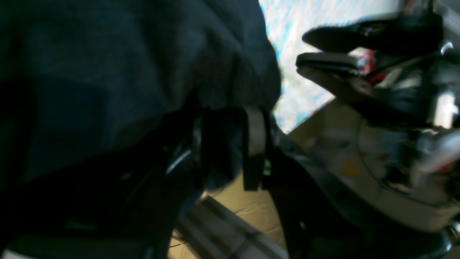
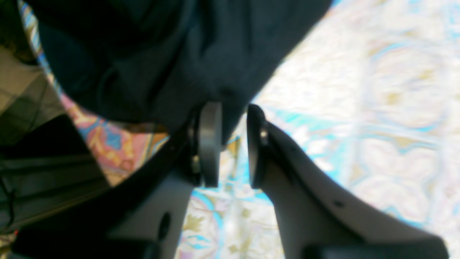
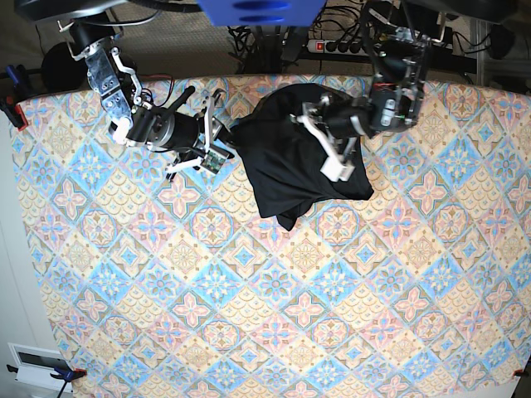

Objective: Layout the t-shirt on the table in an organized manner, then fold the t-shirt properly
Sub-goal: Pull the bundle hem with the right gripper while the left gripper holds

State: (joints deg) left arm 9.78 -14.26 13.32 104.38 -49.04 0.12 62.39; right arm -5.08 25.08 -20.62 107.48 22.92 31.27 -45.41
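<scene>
Black t-shirt [image 3: 294, 153] lay bunched at the table's [image 3: 249, 332] far edge between both arms, right gripper [image 2: 233, 144] pinching its edge fabric, left gripper [image 3: 325, 139] upon it, jaws part open, each equally near.

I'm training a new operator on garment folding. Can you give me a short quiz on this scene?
1. True or false: the t-shirt lies spread flat.
2. Where on the table is it, in the base view? A) bottom edge B) top centre C) bottom left corner
3. Fill in: in the base view, the right pincer is at the t-shirt's ___ side.
Key: 1 false, it is bunched; 2 B; 3 left.
</scene>
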